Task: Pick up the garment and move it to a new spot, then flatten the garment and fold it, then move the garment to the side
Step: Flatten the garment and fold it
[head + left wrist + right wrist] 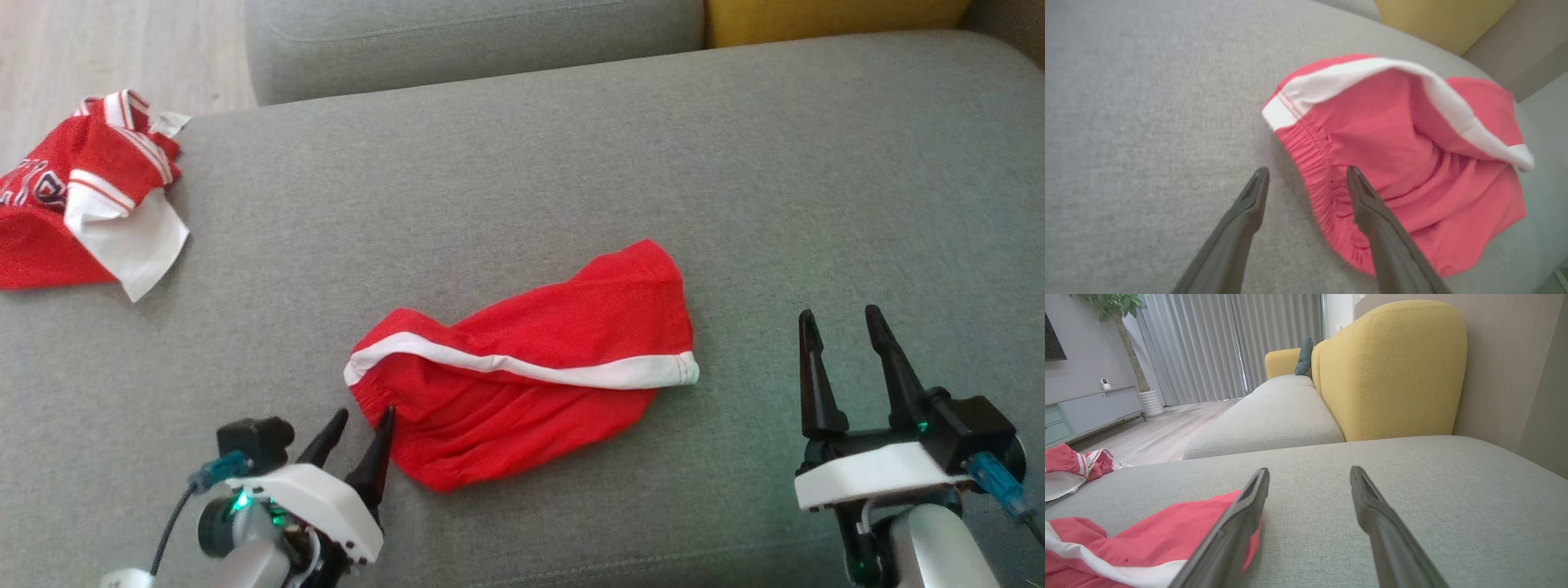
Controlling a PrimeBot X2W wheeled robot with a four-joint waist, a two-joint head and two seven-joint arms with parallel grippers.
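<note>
- My left gripper [364,412], lower left of head view: fingers spread, nothing pinched btwn them.
- In left wrist view one finger's tip sits over bare grey cushion, the other over the gathered elastic edge of the red shorts [555,327]. Can't tell if that tip touches the cloth.
- My right gripper [839,314], lower right of head view: fingers spread wide, empty, pointing up the frame. It's just off the shorts' right end w/ a strip of cushion btwn.
- In right wrist view the shorts show at lower left, partly behind one finger; the other finger is over bare fabric.
- Shorts lie at centre of head view on the grey sofa seat [571,163], loosely bunched and creased, not flat. A white band runs across them from the left end to the right end.
- A second piece, a red & white jersey [90,188], is crumpled at upper left of head view, at the seat's edge, well apart from the shorts.
- Top of head view: another grey cushion [473,41], a yellow backrest [816,12] at upper right, pale wood floor [106,49] at upper left.
</note>
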